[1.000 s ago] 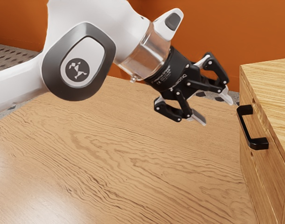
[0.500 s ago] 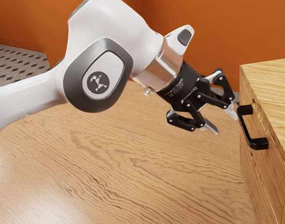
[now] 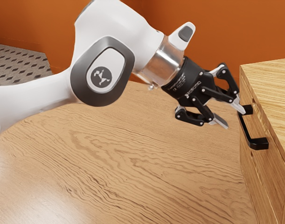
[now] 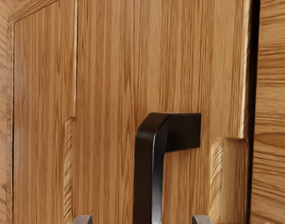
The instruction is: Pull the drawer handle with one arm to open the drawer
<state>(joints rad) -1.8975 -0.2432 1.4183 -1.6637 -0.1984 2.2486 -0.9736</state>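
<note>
Nearly at the drawer handle [image 3: 248,128], the gripper [image 3: 232,116] stands spread

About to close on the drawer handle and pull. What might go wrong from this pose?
1. The open hand is lined up near the upper bend of the black handle, not mid-bar; a grip there might slip off the corner when pulling.
2. In the exterior view the fingers appear short of straddling the bar; closing now may grab nothing.
3. The upper finger sits close to the drawer front; pushing further in could strike the wood.
</note>
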